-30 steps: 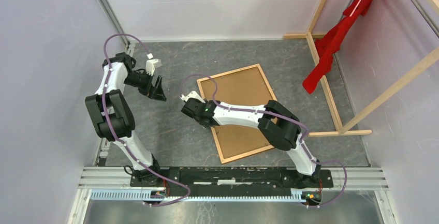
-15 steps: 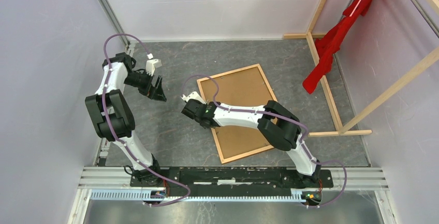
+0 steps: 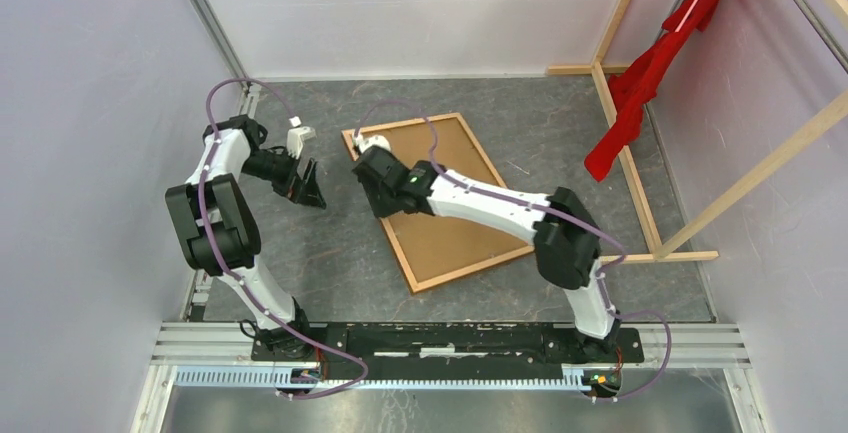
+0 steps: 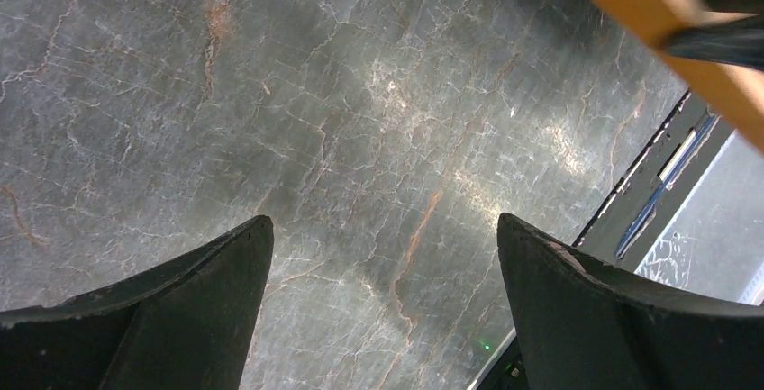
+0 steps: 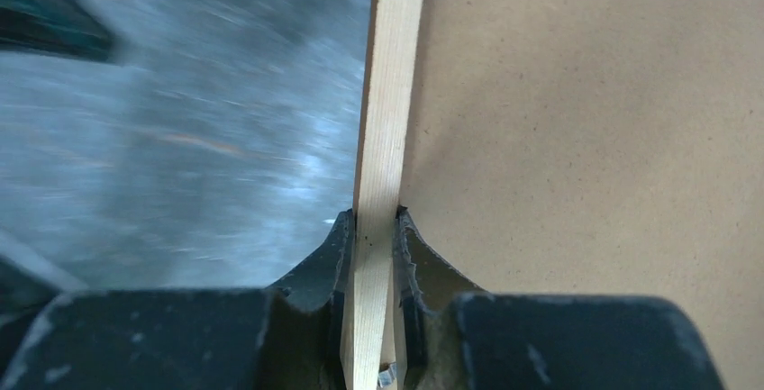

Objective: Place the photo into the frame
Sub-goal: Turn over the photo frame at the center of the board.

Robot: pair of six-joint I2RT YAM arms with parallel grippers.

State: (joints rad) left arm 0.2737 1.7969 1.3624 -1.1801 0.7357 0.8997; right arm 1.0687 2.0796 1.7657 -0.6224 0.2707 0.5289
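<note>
Right hand (image 5: 374,224) clamped on frame (image 5: 393,84) rail; left hand (image 4: 383,237) fingers apart above table (image 4: 270,66).

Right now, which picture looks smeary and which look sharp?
Right wrist view: table left of the frame is streaked with blur, the frame itself sharp. Left wrist view: crisp, pale glare on the table. Top view: sharp except the blurred right arm.
</note>
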